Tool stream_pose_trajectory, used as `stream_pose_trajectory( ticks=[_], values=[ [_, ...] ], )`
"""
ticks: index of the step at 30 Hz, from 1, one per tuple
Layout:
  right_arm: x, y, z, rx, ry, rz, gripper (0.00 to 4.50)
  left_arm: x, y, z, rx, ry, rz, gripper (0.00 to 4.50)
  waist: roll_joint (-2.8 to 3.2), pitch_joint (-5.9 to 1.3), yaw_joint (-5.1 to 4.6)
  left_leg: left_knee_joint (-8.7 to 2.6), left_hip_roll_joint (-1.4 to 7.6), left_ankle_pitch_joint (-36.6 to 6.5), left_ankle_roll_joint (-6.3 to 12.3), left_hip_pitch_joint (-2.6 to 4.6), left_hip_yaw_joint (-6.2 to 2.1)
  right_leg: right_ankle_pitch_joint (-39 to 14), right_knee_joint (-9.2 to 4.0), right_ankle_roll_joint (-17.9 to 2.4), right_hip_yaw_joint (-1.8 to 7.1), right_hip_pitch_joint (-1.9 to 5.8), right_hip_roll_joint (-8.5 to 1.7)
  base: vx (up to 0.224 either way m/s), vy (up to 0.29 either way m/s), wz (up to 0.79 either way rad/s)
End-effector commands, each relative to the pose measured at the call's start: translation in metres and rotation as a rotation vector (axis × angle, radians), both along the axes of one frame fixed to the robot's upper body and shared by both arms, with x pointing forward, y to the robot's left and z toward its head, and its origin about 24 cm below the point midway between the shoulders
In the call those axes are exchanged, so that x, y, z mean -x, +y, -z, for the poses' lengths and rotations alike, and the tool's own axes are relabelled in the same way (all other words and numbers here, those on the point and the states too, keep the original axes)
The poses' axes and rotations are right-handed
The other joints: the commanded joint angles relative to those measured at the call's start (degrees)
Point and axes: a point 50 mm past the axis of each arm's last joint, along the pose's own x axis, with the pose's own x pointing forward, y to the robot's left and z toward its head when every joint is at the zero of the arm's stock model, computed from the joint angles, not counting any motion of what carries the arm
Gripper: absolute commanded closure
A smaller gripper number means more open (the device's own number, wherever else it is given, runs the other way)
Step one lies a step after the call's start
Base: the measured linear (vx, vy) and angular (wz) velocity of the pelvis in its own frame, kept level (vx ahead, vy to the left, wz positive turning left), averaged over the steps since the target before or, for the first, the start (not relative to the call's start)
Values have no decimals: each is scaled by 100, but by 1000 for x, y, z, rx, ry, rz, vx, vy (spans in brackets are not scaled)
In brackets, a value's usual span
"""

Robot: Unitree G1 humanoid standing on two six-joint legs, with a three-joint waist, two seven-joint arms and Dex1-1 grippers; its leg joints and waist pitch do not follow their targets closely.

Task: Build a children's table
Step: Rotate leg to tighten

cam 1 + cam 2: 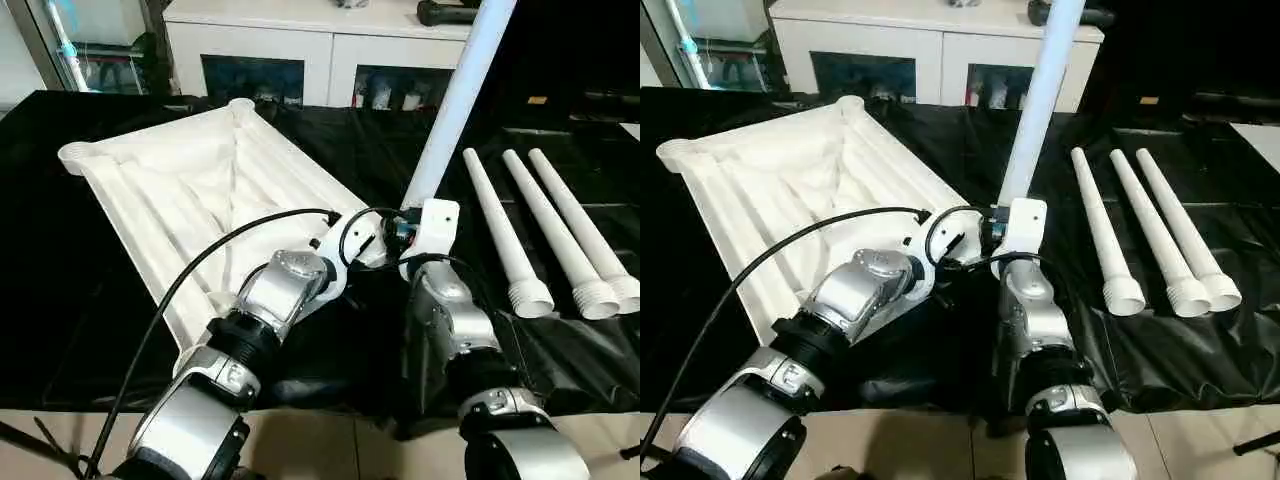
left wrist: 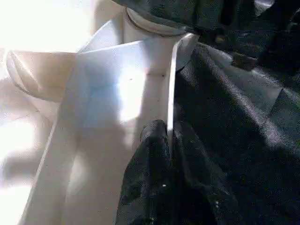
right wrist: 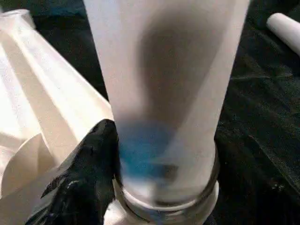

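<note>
While my right gripper clamps 1 upright table leg near its threaded base, my left gripper pinches the tabletop rim. Light, stiff, smooth plastic, I judge; it could slip.

White ribbed tabletop, four plain white legs, one upright, three lying at 3 o'clock, glossy black sheet over the worktop, silver forearms, black cable, white cabinet.

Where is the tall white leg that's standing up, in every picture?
Left eye: upright white tapered tube leg, right of centre.
Right eye: top centre.
Left wrist: its base at the top.
Right wrist: centre.
Shared landmark: white ribbed plastic tabletop.
</note>
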Motion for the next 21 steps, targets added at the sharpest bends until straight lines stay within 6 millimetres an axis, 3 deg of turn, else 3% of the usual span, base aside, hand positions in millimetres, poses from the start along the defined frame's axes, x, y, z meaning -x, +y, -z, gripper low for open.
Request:
stream_pose_trajectory(
  ticks=[1,3,5,8,11,13,17,21],
  values=[
    [8,24,1,-80,-20,-152,125,-5,15,2,-15,-37,-58,450,-29,-367,-11,-494,358,-1381,120,164,-185,-1107,-388,-1015,181,164,-312,0,0,0],
    [9,18,-3,-55,-51,-150,110,-4,18,3,-18,-35,-45,450,-36,-361,-7,-490,352,-1328,172,145,-178,-1020,-389,-1036,186,175,-318,0,0,0],
    [12,3,-7,-25,-85,-148,90,0,23,5,-26,-29,-10,450,-55,-358,-47,-510,349,-1266,208,69,-212,-1113,-386,-993,174,234,-336,0,0,0],
    [20,-13,-13,3,-132,-191,58,4,31,8,-38,-15,17,450,-42,-358,-51,-492,371,-1297,191,136,-184,-1185,-398,-1049,182,172,-319,0,0,0],
    [28,-24,-17,23,-154,-234,34,7,37,10,-41,-6,42,450,-38,-344,-27,-502,376,-1205,253,127,-179,-1018,-389,-1050,188,177,-304,0,0,0],
    [40,-45,-20,74,-154,-289,14,13,45,12,-47,8,96,450,-31,-316,-39,-524,368,-1426,204,129,-184,-1363,-439,-1035,186,177,-307,0,0,0],
    [58,-66,-24,102,-125,-423,6,21,55,15,-50,33,188,450,-20,-290,-29,-556,385,-1764,108,146,-206,-1867,-488,-900,201,149,-302,0,0,0],
    [73,-81,-26,142,-67,-583,6,36,64,17,-57,94,333,450,-21,-293,-27,-556,396,-1803,106,132,-218,-1852,-482,-910,208,164,-323,0,0,0]
  ],
)
